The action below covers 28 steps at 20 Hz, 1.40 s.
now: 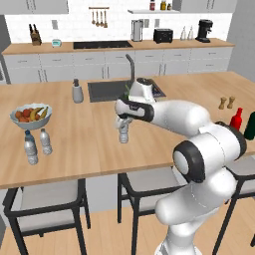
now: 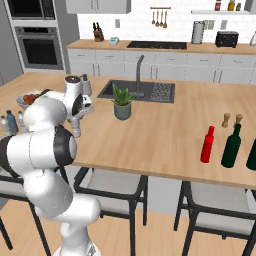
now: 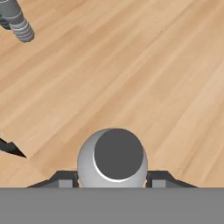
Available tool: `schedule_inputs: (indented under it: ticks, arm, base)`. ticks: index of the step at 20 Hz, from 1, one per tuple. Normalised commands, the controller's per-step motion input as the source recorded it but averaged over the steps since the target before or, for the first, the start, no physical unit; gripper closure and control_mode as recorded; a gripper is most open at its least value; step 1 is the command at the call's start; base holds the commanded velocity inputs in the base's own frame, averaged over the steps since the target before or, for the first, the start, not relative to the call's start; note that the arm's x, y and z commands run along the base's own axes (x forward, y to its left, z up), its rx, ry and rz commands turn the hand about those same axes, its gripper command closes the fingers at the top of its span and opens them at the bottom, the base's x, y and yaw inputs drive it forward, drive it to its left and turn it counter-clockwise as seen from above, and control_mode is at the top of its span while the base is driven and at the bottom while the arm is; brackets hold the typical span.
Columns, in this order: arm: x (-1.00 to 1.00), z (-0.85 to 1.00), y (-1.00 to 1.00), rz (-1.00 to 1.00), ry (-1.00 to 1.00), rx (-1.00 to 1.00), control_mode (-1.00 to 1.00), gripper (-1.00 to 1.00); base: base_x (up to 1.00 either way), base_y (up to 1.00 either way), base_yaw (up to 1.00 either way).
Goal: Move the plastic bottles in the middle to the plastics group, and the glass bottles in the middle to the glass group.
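**Gripper on a water bottle at the middle of the island**

Nearest the hand camera, the pale cap of a small clear water bottle (image 3: pixel 113 158) sits directly between the two dark fingertips, which press in at its sides. The gripper (image 1: pixel 123 123) is closed around this bottle from above. From the left base view the bottle (image 1: pixel 123 133) stands upright, its base at or just above the wooden counter (image 1: pixel 149 149); whether it touches cannot be told.

Well off to the robot's left, near the counter's front edge, stand two more clear bottles: a blue-capped bottle (image 1: pixel 30 148) and a pale-capped bottle (image 1: pixel 46 141) just beside it. A fruit bowl (image 1: pixel 31 115) sits just behind them.

On the far right, the red bottle (image 2: pixel 207 144) stands upright just beside a dark green bottle (image 2: pixel 232 146). Two small brown shakers (image 2: pixel 232 120) stand behind these. A potted plant (image 2: pixel 122 103) sits in front of the sink (image 2: pixel 140 91).
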Motion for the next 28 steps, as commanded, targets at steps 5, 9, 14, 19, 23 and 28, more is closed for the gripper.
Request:
schedule_inputs:
  ticks: [5, 9, 14, 19, 23, 28]
  arm:
    - [-0.50, 0.00, 0.87, 0.21, -0.06, 0.00, -1.00, 1.00]
    - [-0.01, 0.00, 1.00, 0.15, 0.00, 0.00, -1.00, 1.00]
    - [0.10, 0.00, 1.00, 0.05, 0.00, 0.00, -1.00, 1.00]
    - [0.17, 0.00, 1.00, 0.00, 0.00, 0.00, -1.00, 1.00]
    - [0.31, -0.05, 0.64, 0.00, 0.00, 0.03, -1.00, 1.00]
    - [0.28, -0.03, 0.26, 0.00, 0.00, 0.03, -1.00, 1.00]
  base:
    - [0.00, 0.00, 0.00]
    - [0.00, 0.00, 0.00]
    - [0.00, 0.00, 0.00]
    - [0.00, 0.00, 0.00]
    - [0.00, 0.00, 0.00]
    - [0.00, 0.00, 0.00]
